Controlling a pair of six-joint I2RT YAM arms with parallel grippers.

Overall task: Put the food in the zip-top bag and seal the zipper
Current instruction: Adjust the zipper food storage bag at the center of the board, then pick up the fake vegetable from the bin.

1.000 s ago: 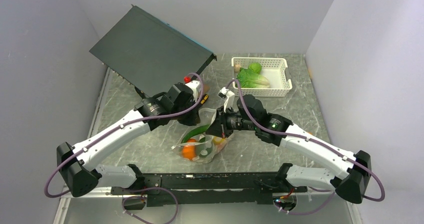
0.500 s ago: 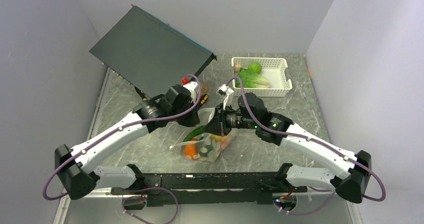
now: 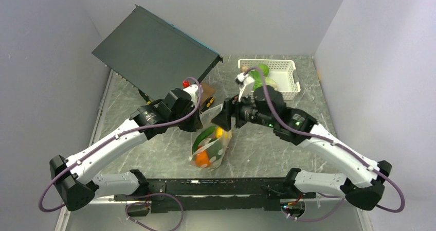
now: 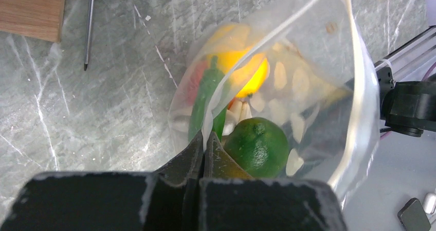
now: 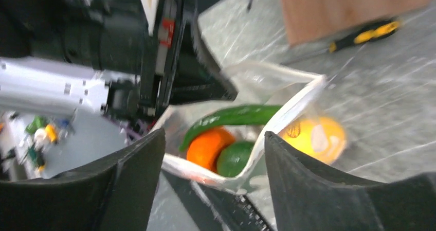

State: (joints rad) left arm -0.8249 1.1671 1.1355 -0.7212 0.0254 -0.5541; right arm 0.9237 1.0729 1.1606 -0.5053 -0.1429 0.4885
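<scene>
Marble table (image 3: pixel 257 148) — zip-top bag (image 3: pixel 212 148), food (image 3: pixel 203 159) half-hidden

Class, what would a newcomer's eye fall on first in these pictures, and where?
The clear dotted zip-top bag at mid-table, stuffed with a bright orange, yellow fruit and green lime. The left end effector pinches its rim; a dark panel sits rear-left.

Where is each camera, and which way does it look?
Top external: above and behind, looking down; left arm, right arm, zip-top bag.
Left wrist: looks down along left end effector pinching the bag's rim.
Right wrist: looks between open right end effector into the bag.
Shared: both wrist views show the round green fruit.
</scene>
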